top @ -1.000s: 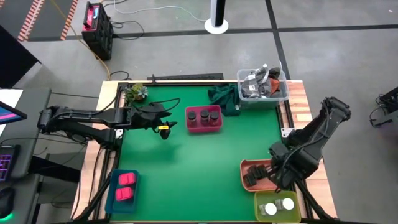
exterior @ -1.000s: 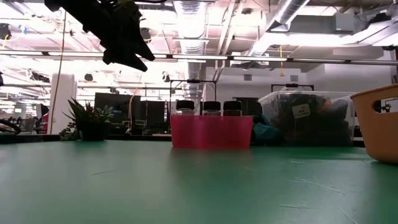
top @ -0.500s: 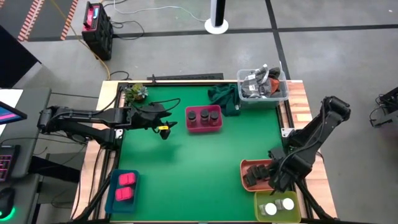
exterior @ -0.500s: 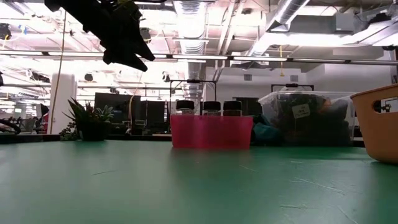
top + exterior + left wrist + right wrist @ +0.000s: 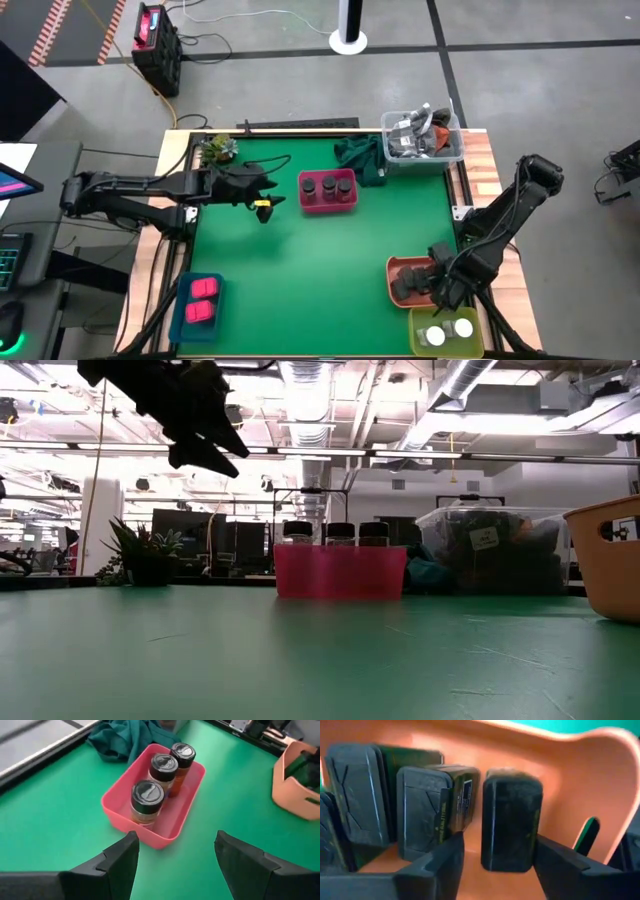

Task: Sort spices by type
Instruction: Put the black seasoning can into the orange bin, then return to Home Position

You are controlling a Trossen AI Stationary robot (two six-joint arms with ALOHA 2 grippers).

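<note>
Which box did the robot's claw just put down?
Find the orange tray near the table's right edge, beside the green tray. The right gripper is inside it, open around one dark box. That box stands apart from the others.

The table (image 5: 320, 250) has a green top and a light wooden border, and it stands on a grey concrete floor (image 5: 520, 90) with dark lines across it. A black box (image 5: 157, 45) with a red top sits on the floor at the far left, near a striped orange and white band (image 5: 50, 30). A white round base (image 5: 348, 40) of a post stands behind the table. In the low view, the ceiling (image 5: 400, 400) carries silver ducts and pipes with bright lamps, and a white pillar (image 5: 100, 525) rises at the left
</note>
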